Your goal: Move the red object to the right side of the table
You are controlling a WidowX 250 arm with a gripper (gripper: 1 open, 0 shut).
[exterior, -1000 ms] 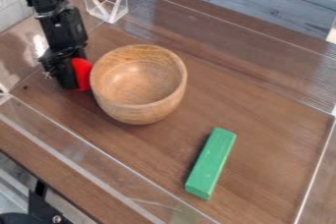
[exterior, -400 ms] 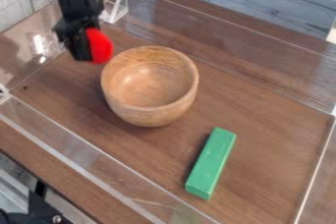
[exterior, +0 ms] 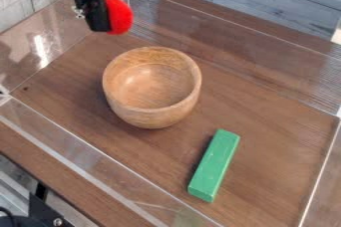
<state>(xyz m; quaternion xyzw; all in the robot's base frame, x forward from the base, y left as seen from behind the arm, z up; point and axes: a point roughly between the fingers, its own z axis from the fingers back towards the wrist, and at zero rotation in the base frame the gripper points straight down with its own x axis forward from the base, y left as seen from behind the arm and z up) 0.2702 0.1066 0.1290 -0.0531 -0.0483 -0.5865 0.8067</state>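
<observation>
The red object (exterior: 118, 14), a small round red toy fruit, hangs in the air above the table's (exterior: 280, 102) far left area. My black gripper (exterior: 102, 10) is shut on it from above. Its fingers cover the left part of the fruit. The fruit is up and to the left of the wooden bowl (exterior: 152, 87), well off the tabletop. The arm itself runs out of the picture at the top.
The wooden bowl stands at the middle left of the table. A long green block (exterior: 213, 164) lies near the front, right of the bowl. Low clear acrylic walls (exterior: 314, 186) edge the tabletop, and a clear acrylic piece (exterior: 120, 0) stands at the back left.
My gripper has lifted the red object off the table beside the bowl's left rim and carried it upward and a bit to the right. The bowl has shifted a little to the right; the green block has stayed put.
</observation>
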